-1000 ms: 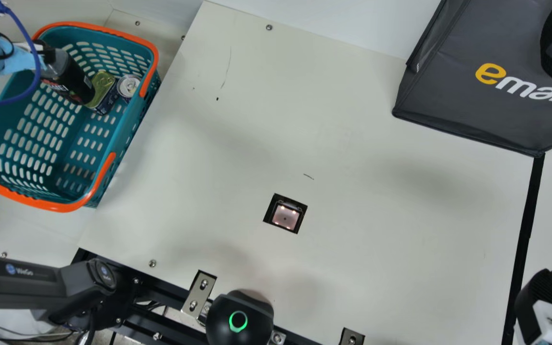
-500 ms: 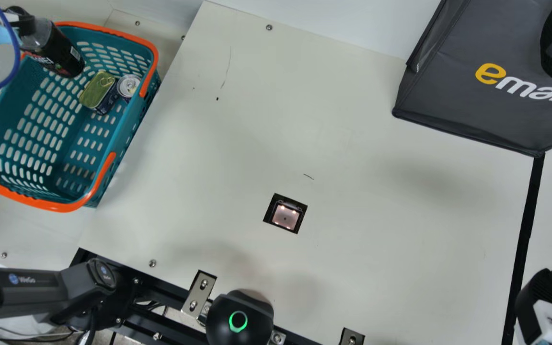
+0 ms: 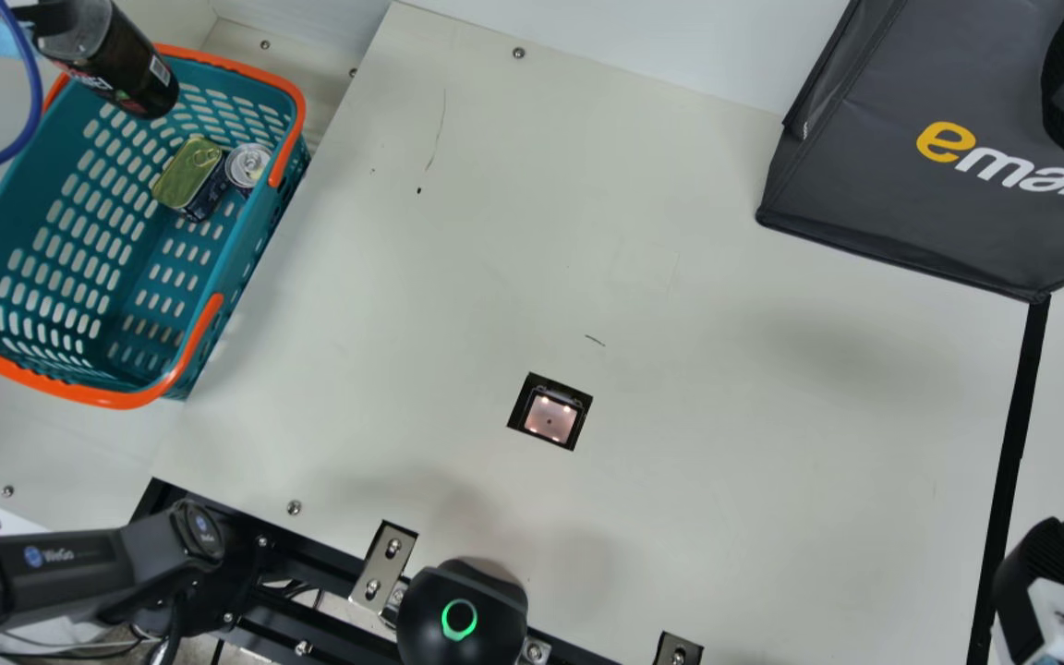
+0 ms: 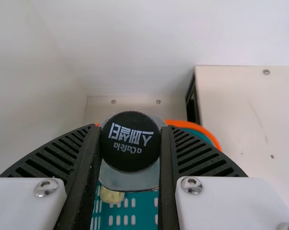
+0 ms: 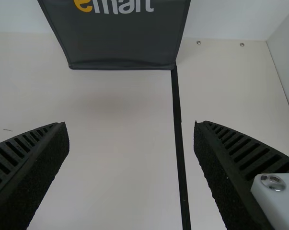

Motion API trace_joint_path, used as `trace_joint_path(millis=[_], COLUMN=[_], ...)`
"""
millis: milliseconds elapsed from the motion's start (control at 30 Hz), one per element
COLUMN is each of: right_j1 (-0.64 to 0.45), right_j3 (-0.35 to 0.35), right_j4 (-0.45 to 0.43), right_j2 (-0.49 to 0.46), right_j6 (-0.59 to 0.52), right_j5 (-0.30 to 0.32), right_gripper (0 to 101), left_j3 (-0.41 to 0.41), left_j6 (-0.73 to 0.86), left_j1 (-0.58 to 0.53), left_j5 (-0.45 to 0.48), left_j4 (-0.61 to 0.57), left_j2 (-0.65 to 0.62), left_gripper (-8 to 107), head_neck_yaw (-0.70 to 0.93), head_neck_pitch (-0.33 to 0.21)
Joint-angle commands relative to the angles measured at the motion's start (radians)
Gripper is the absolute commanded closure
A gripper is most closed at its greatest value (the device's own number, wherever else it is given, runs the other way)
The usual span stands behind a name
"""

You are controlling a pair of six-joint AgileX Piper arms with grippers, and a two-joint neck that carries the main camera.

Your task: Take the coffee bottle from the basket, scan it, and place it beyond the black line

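Over one corner of the basket [image 3: 116,399], the left gripper [image 4: 131,136] grips the coffee bottle [image 3: 116,66], which hangs tilted. The right gripper [image 5: 131,125] is open, with nothing between its fingers. The step in hand is judged to be removal from the basket. The next move calls for clearing the rim, then presenting the barcode [image 3: 161,70] to the scanner window [image 3: 550,417]; the black line [image 3: 1017,416] follows. The main view gives the bottle's side and barcode; the left wrist view adds the cap [image 4: 130,142], end-on between the two fingers.
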Motion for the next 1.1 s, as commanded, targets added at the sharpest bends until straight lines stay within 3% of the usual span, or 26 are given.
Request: trace_joint_path(millis=[0, 467, 1067], right_j1=[0.000, 0.000, 0.000], right_j3=[0.000, 0.000, 0.000], right_j4=[0.000, 0.000, 0.000], right_j2=[0.000, 0.000, 0.000], right_j6=[0.000, 0.000, 0.000], right_j5=[0.000, 0.000, 0.000], right_gripper=[10, 10, 10], left_j3=[-0.001, -0.001, 0.079], left_j6=[-0.002, -0.020, -0.043], left_j1=[-0.012, -0.133, -0.359], left_j5=[0.011, 0.082, 0.101], left_j4=[-0.002, -0.016, -0.010], left_j2=[-0.010, -0.097, -0.203], left_gripper=[89, 89, 89], head_neck_yaw=[0.002, 0.002, 0.002], head_neck_pitch=[-0.027, -0.027, -0.027])
